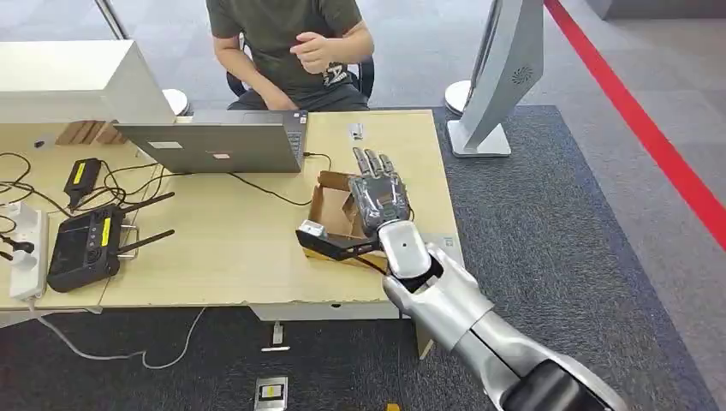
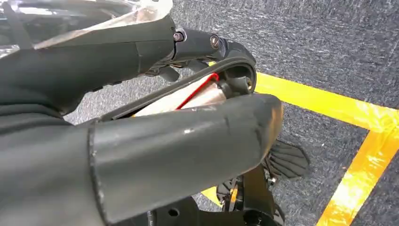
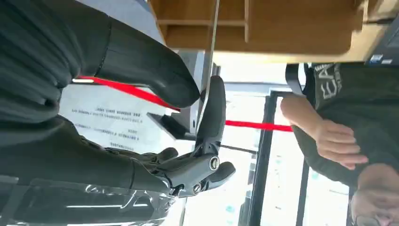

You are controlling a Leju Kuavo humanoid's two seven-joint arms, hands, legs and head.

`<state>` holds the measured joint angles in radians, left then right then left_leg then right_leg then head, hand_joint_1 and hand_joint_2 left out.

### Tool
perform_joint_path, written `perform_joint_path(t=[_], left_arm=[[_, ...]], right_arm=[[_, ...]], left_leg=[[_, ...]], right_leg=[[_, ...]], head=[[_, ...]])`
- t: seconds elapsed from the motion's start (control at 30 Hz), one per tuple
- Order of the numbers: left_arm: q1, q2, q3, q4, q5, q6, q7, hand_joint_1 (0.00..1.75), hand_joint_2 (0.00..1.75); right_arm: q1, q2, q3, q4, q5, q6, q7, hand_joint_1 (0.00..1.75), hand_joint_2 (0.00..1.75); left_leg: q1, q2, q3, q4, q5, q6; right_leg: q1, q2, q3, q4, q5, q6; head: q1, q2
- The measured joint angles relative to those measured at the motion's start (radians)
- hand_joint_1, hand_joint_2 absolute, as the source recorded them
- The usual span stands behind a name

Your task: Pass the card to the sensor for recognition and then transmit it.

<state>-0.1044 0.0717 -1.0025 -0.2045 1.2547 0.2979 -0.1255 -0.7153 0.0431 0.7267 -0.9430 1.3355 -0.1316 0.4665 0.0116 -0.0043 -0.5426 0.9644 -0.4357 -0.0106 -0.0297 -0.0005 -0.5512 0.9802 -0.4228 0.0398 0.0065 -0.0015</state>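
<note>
A: How is the right hand (image 1: 379,195) sitting?
B: It is reaching over the cardboard box (image 1: 336,208) on the table (image 1: 214,257), fingers stretched forward. In the wrist view its thumb (image 3: 155,70) and a finger are pinching a thin card (image 3: 210,56) edge-on.
A: And the left hand (image 2: 141,141)?
B: It is hanging over the carpet; its grip I cannot tell.

Head view: from high on my body, down onto the worktop (image 1: 214,257). Right wrist view: close behind my right hand (image 3: 179,136), facing the person (image 3: 348,108) both show. Left wrist view: floorward.
</note>
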Motion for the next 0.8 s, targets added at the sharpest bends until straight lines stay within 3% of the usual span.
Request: perform_joint_path(t=[0.27, 0.8], left_arm=[[0.000, -0.003, 0.000, 0.000, 0.003, 0.005, 0.013, 0.00, 0.00], [0.000, -0.009, 0.000, 0.000, 0.005, 0.006, 0.017, 0.00, 0.00]], right_arm=[[-0.081, 0.022, -0.002, 0.018, -0.011, 0.037, 0.000, 1.75, 1.75], [-0.093, 0.040, -0.002, 0.033, -0.007, 0.048, 0.002, 1.75, 1.75]], left_leg=[[0.000, 0.000, 0.000, 0.000, 0.000, 0.000], [0.000, 0.000, 0.000, 0.000, 0.000, 0.000]], right_leg=[[0.000, 0.000, 0.000, 0.000, 0.000, 0.000], [0.000, 0.000, 0.000, 0.000, 0.000, 0.000]], head=[[0.000, 0.000], [0.000, 0.000]])
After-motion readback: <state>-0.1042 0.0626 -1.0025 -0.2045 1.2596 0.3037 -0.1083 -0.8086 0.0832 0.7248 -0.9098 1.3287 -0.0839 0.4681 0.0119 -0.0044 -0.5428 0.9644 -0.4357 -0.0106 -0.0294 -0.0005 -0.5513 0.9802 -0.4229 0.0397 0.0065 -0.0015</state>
